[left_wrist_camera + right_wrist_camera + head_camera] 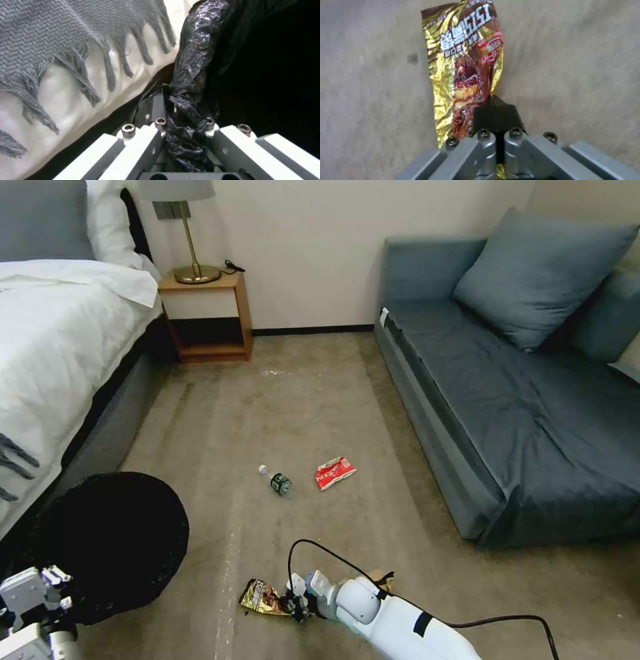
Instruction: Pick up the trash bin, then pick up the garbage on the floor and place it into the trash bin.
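Trash bin [117, 543]: wide, black, bag-lined; near left, beside bed [60, 360]; held off its near rim by left gripper.
Left gripper [50, 587]: near left corner in head view; fingers clamped on bunched black bag at bin rim.
Left wrist view: shows pinch itself, crinkly bag [186, 117] squeezed between closed fingers [156, 110]; also grey fringed throw [66, 37] over white bedding, close beside bin.
Gold-brown wrapper [263, 598]: flat on carpet, near centre, just left of right gripper.
Right gripper [297, 603]: low at floor, near centre; fingers clenched on wrapper's near edge.
Right wrist view: black fingertips [495, 115] pressed together over wrapper [465, 65]; print and shiny gold edges readable here, only a small glint in head view.
Bottle [276, 481]: clear, green label, white cap; lying on carpet mid-floor, far side of wrapper.
Red-white wrapper [335, 473]: just right of bottle, apart from it.
Brown paper bag [383, 580]: crumpled, mostly hidden behind right arm, near centre.
Sofa [520, 400]: blue, right side.
Nightstand [207, 317]: far left, lamp on top.
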`<state>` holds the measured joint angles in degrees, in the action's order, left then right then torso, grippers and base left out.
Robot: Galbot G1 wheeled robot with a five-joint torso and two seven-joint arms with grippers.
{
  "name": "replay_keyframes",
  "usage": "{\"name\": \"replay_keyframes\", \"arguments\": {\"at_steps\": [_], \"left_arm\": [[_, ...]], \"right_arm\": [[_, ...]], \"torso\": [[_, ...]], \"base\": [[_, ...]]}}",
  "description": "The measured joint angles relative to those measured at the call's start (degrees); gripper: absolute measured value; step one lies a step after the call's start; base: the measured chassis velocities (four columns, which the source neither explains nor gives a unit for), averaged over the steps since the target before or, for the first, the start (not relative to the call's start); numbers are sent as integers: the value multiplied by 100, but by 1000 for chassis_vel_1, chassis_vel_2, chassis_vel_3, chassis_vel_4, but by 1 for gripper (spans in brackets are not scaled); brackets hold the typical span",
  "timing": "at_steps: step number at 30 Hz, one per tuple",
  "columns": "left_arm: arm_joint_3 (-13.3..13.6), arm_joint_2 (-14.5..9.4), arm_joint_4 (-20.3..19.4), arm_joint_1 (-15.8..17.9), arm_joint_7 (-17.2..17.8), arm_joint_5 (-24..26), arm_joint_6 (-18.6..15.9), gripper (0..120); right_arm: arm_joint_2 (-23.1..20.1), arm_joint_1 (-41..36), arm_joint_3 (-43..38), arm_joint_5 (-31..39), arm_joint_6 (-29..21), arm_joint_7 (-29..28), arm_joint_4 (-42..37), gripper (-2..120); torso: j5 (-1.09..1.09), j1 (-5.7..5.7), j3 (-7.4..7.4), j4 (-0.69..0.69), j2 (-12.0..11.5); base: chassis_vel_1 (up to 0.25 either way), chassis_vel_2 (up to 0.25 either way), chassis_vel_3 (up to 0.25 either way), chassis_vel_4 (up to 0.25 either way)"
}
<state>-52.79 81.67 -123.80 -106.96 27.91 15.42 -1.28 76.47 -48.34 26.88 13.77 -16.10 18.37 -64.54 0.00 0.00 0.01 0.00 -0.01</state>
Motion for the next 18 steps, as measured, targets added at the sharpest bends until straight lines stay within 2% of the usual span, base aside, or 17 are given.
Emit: {"name": "replay_keyframes", "arguments": {"at_steps": [13,17,18], "left_arm": [[73,-96,-13,52,30,200,-219,3],[116,-29,-12,23,17,225,-221,3],[116,-29,-12,23,17,225,-221,3]], "right_arm": [[-657,-191,-807,975,33,-130,-1303,0],[-861,-170,-1068,1717,141,-273,-1968,0],[-861,-170,-1068,1717,141,-273,-1968,0]], "torso": [[0,0,-1,-1,0],[0,0,-1,0,0],[0,0,-1,0,0]], "base": [[0,0,0,0],[0,0,0,0],[0,0,0,0]]}}
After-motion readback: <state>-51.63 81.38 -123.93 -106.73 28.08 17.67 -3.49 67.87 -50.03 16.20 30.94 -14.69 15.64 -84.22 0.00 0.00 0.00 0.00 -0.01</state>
